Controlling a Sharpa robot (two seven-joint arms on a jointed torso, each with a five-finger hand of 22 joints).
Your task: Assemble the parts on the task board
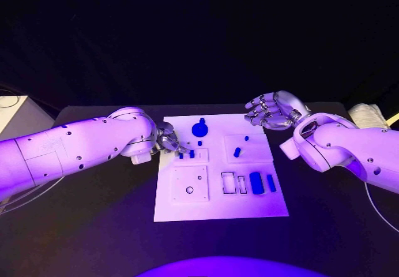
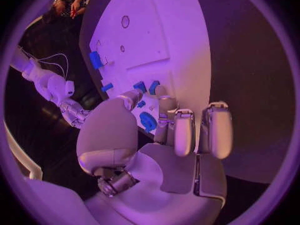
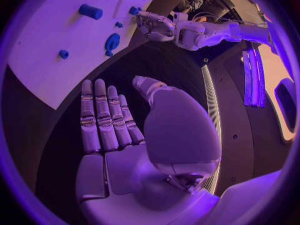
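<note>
Fingertips of my left hand point(image 1: 169, 138) sit at the left edge of the task board point(image 1: 220, 208), right by two small blue parts point(image 1: 186, 154) standing near that edge; whether I am pinching one of them or only touching it I cannot tell, since my fingers hide the contact in the head view and in the left wrist view point(image 2: 169, 135). My right hand point(image 1: 273, 109) hangs over the black table point(image 1: 100, 231) just off the board's far right corner, fingers loosely apart and holding nothing; the right wrist view shows the palm bare with the fingers point(image 3: 103, 117) straight side by side. On the board, a round blue part point(image 1: 200, 128) lies near the far edge, a short blue peg point(image 1: 237, 152) lies in the square plate right of centre, and two long blue bars point(image 1: 262, 183) lie side by side toward the right edge, next to outlined slots point(image 1: 233, 183).
</note>
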